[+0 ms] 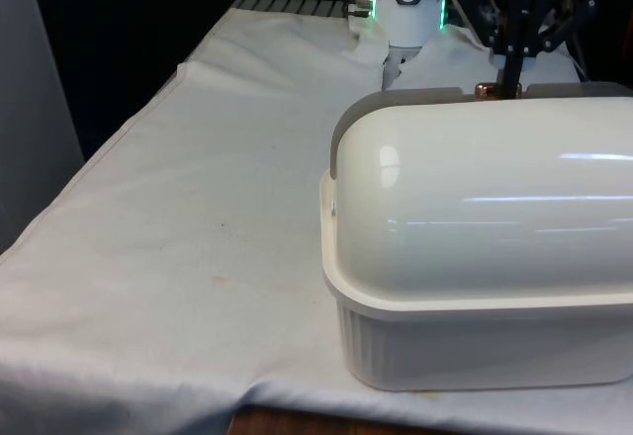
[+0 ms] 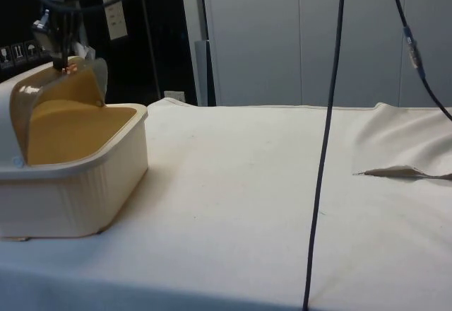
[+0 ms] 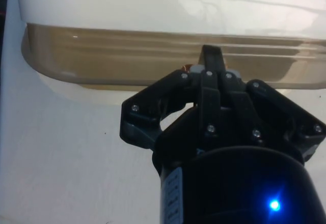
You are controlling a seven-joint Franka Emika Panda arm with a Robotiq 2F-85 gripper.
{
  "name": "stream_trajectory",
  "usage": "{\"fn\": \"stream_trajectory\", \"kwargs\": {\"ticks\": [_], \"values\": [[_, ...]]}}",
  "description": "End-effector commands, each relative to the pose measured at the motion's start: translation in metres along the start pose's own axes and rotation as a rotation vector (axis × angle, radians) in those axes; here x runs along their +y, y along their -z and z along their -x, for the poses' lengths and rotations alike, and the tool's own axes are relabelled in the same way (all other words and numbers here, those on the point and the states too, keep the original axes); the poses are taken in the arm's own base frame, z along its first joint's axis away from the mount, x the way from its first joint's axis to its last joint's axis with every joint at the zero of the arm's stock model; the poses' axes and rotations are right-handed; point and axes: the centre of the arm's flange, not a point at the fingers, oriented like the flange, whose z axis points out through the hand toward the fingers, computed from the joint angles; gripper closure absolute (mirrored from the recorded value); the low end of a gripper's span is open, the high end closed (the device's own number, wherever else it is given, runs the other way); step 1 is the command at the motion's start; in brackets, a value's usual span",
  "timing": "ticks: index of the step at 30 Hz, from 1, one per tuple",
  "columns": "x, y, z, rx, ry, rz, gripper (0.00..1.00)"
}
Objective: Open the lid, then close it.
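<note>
On the desk point(image 1: 198, 208), on a white cloth, stands a cream bread box point(image 1: 475, 346) with a ribbed base and a glossy rounded roll-top lid point(image 1: 475, 188). In the front view the box turns its curved back to the camera, near the desk's near edge. In the side view the lid point(image 2: 60, 88) is rolled part of the way back over the box, so the tan inside of the box lies open in front of it and the lid's leading edge stands raised above the base's rim.

The black gripper point(image 2: 65, 63) hangs directly above the bread box, its tip touching a small copper-coloured knob point(image 1: 487, 88) on the lid's leading edge. The fingers point(image 3: 211, 61) appear pressed together on that knob, with no gap between them in the wrist view.

Judging from this, the opening step looks partly or mostly done: the box is clearly open, though whether the lid has reached its full travel cannot be told. The closing step is left, and would mean drawing the knob forward and down until the lid's edge meets the base's front rim.
</note>
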Motion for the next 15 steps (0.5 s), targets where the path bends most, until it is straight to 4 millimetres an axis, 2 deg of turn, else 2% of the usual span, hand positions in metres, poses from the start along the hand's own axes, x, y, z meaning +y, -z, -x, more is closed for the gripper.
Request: {"fn": "stream_trajectory", "kwargs": {"ticks": [1, 3, 4, 5, 14, 15], "values": [[-0.003, 0.005, 0.008, 0.011, 0.002, 0.002, 1.00], [-0.003, 0.004, 0.013, 0.008, 0.003, 0.001, 1.00], [-0.001, -0.001, 0.006, -0.003, 0.003, -0.001, 1.00], [-0.003, 0.004, 0.014, 0.007, 0.005, 0.002, 1.00], [-0.004, 0.003, 0.030, -0.005, 0.012, 0.001, 1.00], [-0.002, -0.001, 0.024, -0.018, 0.012, -0.001, 1.00]]}}
